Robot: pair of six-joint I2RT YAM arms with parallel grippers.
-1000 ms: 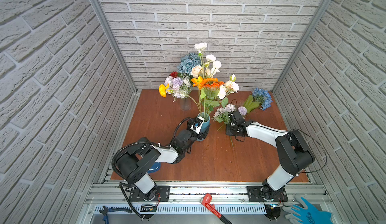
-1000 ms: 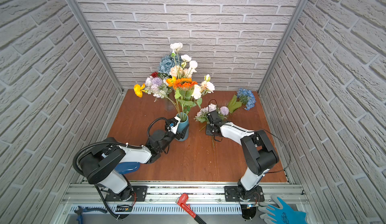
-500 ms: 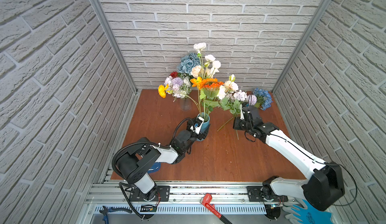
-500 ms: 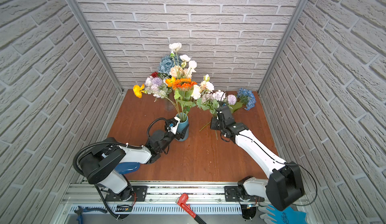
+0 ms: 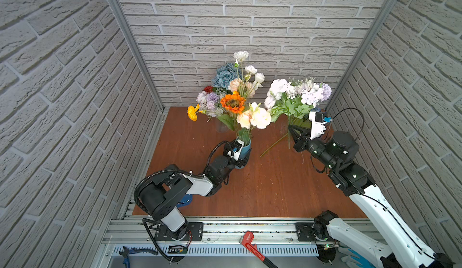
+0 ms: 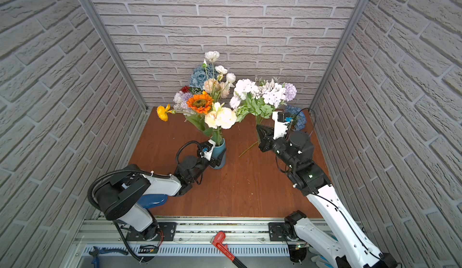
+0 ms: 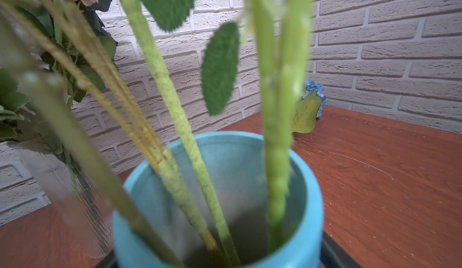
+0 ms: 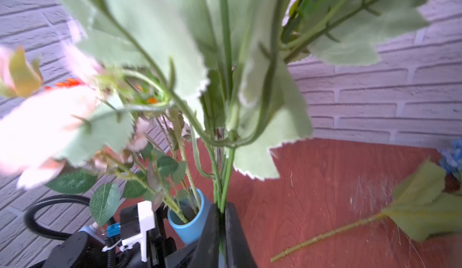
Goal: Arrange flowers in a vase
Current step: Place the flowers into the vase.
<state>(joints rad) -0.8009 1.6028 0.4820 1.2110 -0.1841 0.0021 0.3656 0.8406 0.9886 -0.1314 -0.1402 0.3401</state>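
"Two pairs of fingers, then. What is each doing?"

"My right fingers (image 8: 235,231) are clenched tight on the green stems (image 8: 226,176) of a lilac-and-white bunch (image 5: 297,94). The right gripper (image 5: 292,129) holds it heads-up in the air, to the right of the blue vase (image 5: 246,148). My left gripper (image 6: 218,159) clasps that vase high on its body, one finger on either side."

"And everything else?"

"Several stand in the blue vase: an orange sunflower (image 5: 233,102), cream blooms (image 5: 257,118), and white blooms (image 5: 250,69) on tall stems. Just behind the vase a clear glass vase (image 7: 62,179) holds blue roses (image 5: 225,76). Lilac heads (image 5: 212,98) and a red head (image 5: 208,89) crowd beside them, and a yellow bloom (image 5: 192,113) leans out to the left. One blue hydrangea (image 6: 298,119) lies flat on the wooden tabletop (image 5: 262,191), farther right of the vase than my raised bunch. Its long stem (image 5: 272,146) points back toward the vase."
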